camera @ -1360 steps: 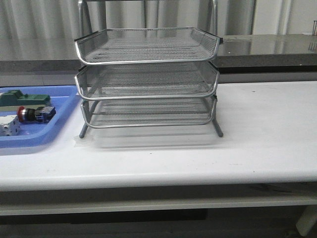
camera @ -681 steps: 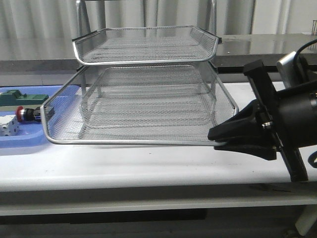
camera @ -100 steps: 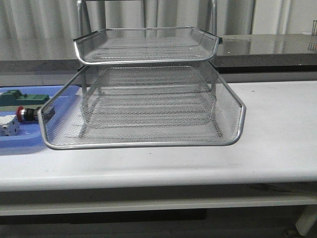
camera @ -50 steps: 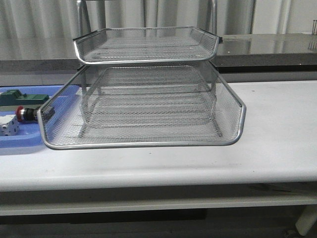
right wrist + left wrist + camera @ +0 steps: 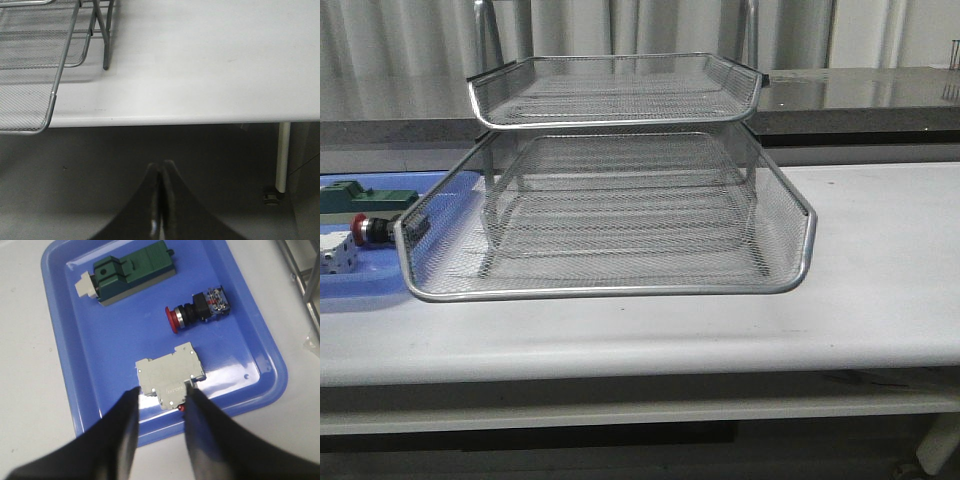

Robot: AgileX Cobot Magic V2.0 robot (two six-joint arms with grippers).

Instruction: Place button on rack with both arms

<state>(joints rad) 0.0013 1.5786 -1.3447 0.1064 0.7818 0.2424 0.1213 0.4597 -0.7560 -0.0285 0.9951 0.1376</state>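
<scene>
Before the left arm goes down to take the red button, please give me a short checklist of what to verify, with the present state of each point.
1. Middle tray of the rack pulled out to receive the part: ok.
2. Button free in the blue tray, touching neither the green block nor the grey part: ok.
3. Left gripper open: ok.
4. Left gripper lined up over the button: not ok; it hangs over the grey part.
5. Right gripper clear of the rack: ok; shut, off the table edge.
6. Pulled-out tray bare of parts: ok.
</scene>
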